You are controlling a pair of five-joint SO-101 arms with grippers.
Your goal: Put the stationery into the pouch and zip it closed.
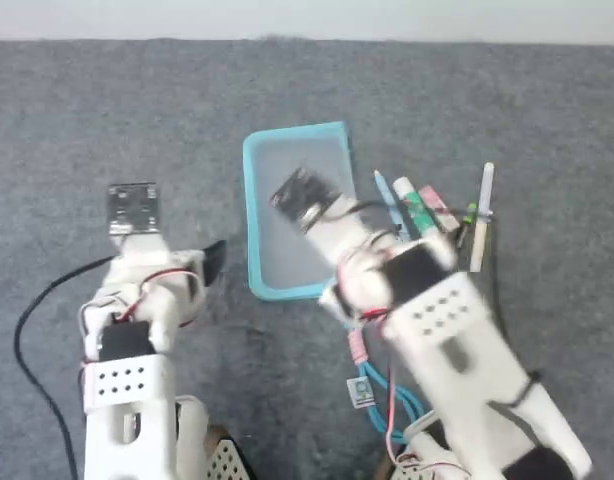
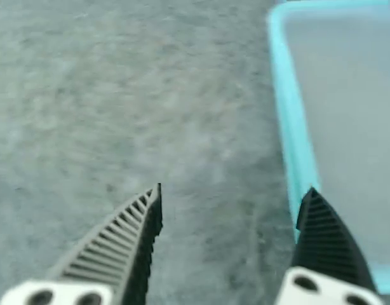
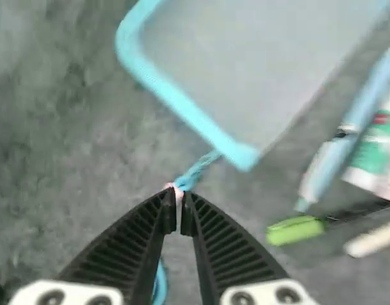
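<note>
Not far along, going by this. The pouch (image 1: 282, 250) looks empty to me, and all the stationery is lying loose on the grey surface (image 1: 137, 110), so nothing's packed and nothing's zipped yet.

The right gripper (image 3: 176, 198) is shut tight on nothing, above the end of the blue zipper cord (image 3: 198, 168). The pouch corner sits just past its tips. My guess is we're at the "get the zip open" stage, before any loading. The left gripper (image 2: 233, 190) is spread wide with nothing in it. It hangs low over the surface, with the pouch's blue rim right beside one finger.

Counts:
- Pouches: one.
- Arms: two.
- Stationery, bunched just off to the right gripper's right side, on the far side from the left gripper: a blue pen (image 1: 386, 197), a green-and-white marker (image 1: 411, 203), a pink piece (image 1: 439, 210), a white pen (image 1: 482, 215) and a small green bit (image 3: 295, 230). That makes five I can pick out, but they overlap and the arm covers part of the pile, so there could be more.

What's left is basically everything: open it, load each piece, zip it shut.
</note>
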